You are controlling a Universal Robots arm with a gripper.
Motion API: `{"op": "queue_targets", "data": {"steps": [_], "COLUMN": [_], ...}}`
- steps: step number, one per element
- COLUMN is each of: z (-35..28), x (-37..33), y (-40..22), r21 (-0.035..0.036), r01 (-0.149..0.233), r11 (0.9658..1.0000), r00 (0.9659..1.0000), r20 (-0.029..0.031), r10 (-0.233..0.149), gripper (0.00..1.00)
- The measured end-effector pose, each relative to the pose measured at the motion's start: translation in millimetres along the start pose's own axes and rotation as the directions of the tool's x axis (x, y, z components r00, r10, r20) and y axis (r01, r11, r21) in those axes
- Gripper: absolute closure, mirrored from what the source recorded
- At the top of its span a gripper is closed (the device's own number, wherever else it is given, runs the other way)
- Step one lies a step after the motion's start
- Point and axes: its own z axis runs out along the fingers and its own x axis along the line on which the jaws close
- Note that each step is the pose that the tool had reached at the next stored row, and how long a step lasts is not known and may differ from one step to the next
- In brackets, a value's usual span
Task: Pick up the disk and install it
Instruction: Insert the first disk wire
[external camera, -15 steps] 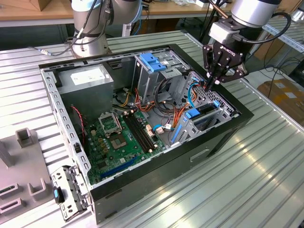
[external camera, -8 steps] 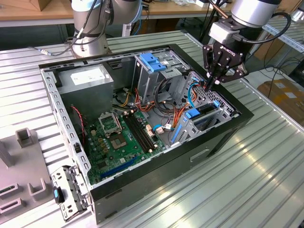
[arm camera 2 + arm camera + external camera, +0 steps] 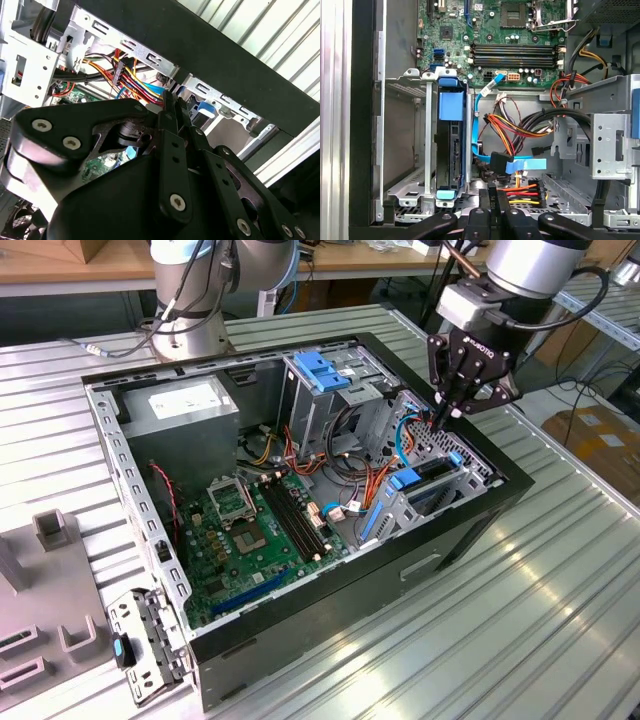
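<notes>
Disk [image 3: 452,165] seated in drive cage [image 3: 427,150]

1. I see the computer case [image 3: 330,610] lying open on the desk [image 3: 520,640].
2. The disk [image 3: 454,150] stands on edge in its drive cage [image 3: 427,150], beside the motherboard [image 3: 250,530].
3. My hand [image 3: 447,412] hangs above the case's edge on the exterior view's right.

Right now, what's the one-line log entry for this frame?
gripper: nearly shut, holding cable, above case's drive end | disk: seated upright in cage | other cables: loose beside cage
</notes>
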Motion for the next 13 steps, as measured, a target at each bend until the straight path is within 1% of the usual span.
{"op": "queue_targets", "data": {"steps": [2,13], "z": [0.0,0.0], "x": [0.0,0.0], "y": [0.0,0.0], "r21": [-0.0010,-0.0015], "r01": [-0.041,-0.061], "r11": [0.9992,0.9981], "r00": [0.9992,0.9981], "r20": [0.0002,0.0002], "r10": [0.041,0.061], "gripper": [0.83,0.83]}}
